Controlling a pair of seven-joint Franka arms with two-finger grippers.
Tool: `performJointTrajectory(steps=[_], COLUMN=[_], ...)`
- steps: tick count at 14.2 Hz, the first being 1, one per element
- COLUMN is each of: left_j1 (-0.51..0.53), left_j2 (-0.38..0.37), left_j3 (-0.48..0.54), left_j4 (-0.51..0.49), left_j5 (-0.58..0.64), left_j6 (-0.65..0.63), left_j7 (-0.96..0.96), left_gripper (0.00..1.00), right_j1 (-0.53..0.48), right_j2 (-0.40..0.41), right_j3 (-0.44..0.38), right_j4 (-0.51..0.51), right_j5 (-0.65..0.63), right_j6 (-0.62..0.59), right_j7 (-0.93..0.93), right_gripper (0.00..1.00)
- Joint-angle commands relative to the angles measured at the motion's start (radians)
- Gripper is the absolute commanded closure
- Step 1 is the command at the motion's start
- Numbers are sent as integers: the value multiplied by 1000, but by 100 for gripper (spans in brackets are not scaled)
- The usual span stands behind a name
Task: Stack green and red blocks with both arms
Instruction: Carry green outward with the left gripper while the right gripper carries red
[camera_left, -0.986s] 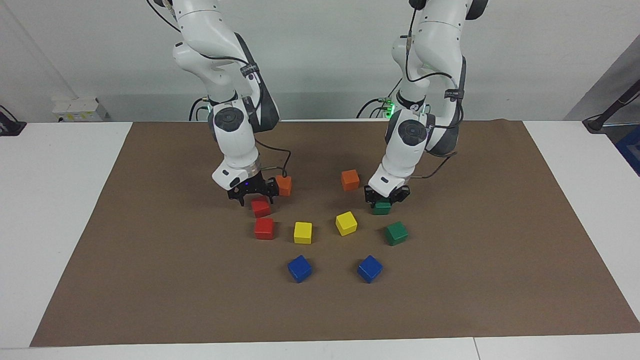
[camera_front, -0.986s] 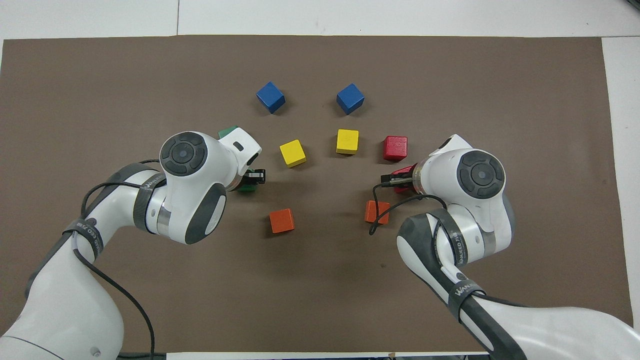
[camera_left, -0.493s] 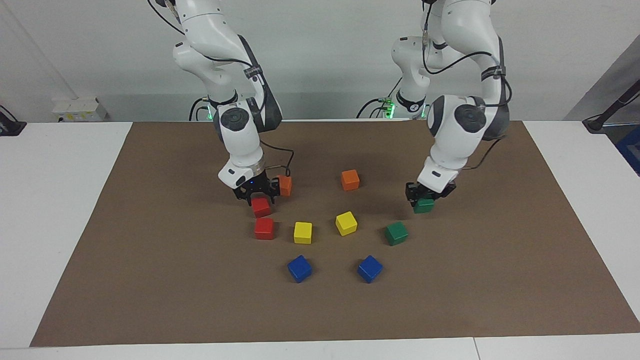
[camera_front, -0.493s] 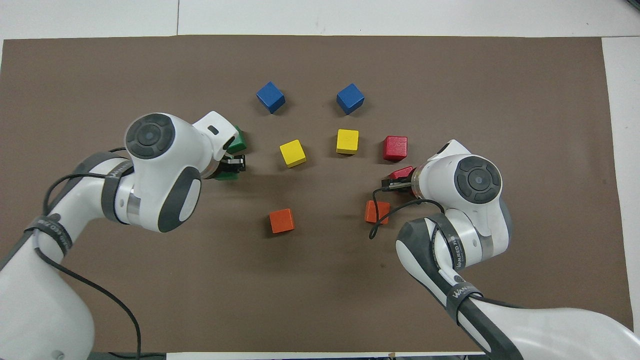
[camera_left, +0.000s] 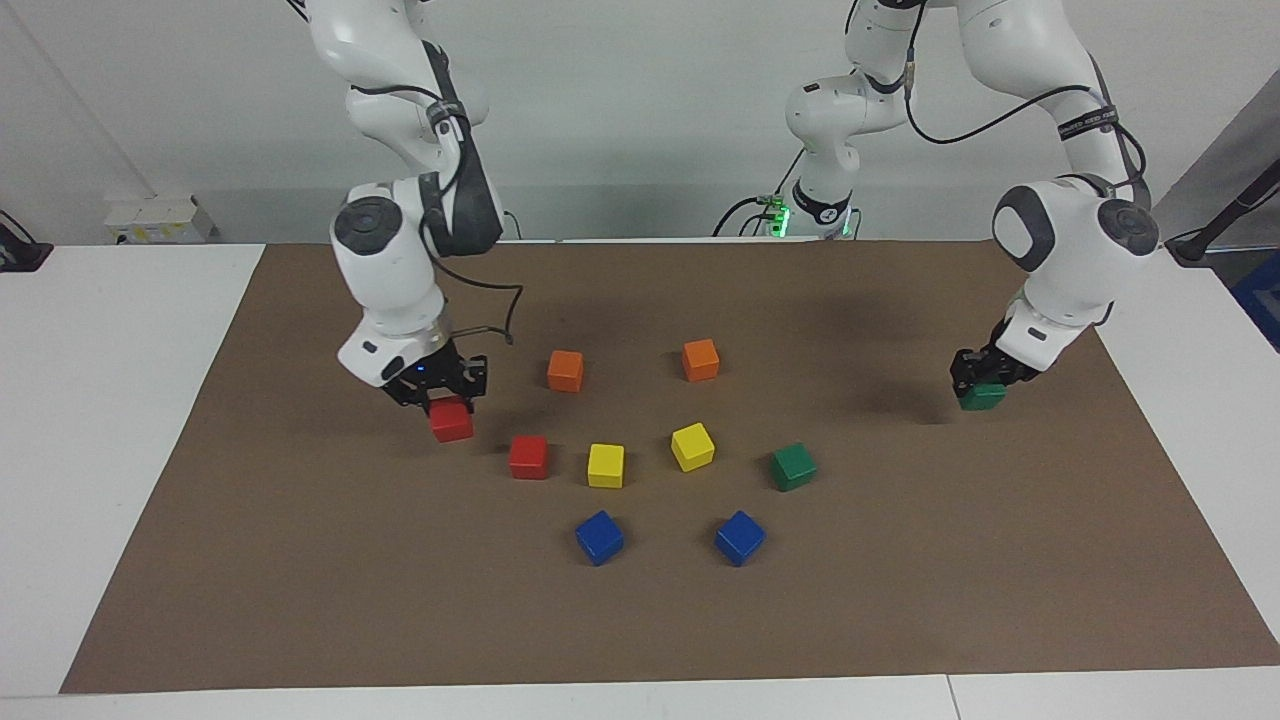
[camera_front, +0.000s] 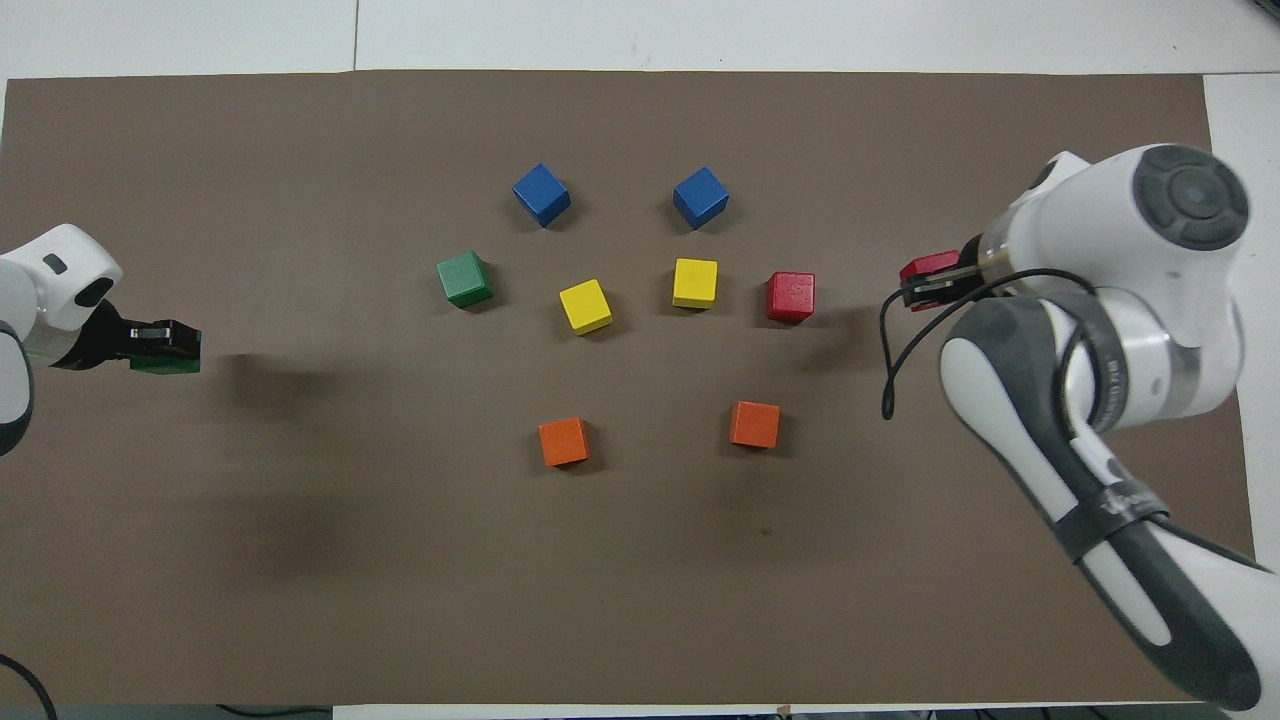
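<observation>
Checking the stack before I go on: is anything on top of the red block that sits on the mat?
Nothing. The red block on the mat has a bare top. The second red block hangs in the right gripper, above the brown mat beside it.

This is a robotics lab, a test bench rather than anywhere lived in. Two big white arms (camera_left: 400, 250) stand bolted at one end of a plain white table (camera_left: 120, 400), black cables looping off them and a green status light (camera_left: 775, 212) glowing at one base. A brown paper mat (camera_left: 640, 620) covers the tabletop, with small coloured cubes (camera_left: 605, 465) laid out on it in tidy mirrored pairs. The wall (camera_left: 640, 120) is bare and grey, with a white power strip (camera_left: 155, 218) at its foot.
</observation>
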Motion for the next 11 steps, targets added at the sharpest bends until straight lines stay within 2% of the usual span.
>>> performJointTrajectory(steps=[1, 4, 9, 11], left_j1=[46, 69, 74, 84], left_j2=[-14, 23, 44, 52], left_j3=[-16, -16, -16, -16], left_j4=[-52, -75, -130, -138], left_j5=[11, 11, 10, 10], left_j6=[62, 126, 227, 246], left_j7=[36, 92, 86, 84], left_gripper=[100, 100, 100, 100], right_j1=[-112, -181, -208, -213], right_j2=[18, 31, 51, 63], right_j3=[14, 14, 14, 14], right_j4=[-1, -37, -113, -119], right_j5=[-8, -8, -8, -6], right_j6=[19, 102, 221, 229], right_j7=[-137, -166, -169, -168], right_gripper=[100, 100, 100, 100])
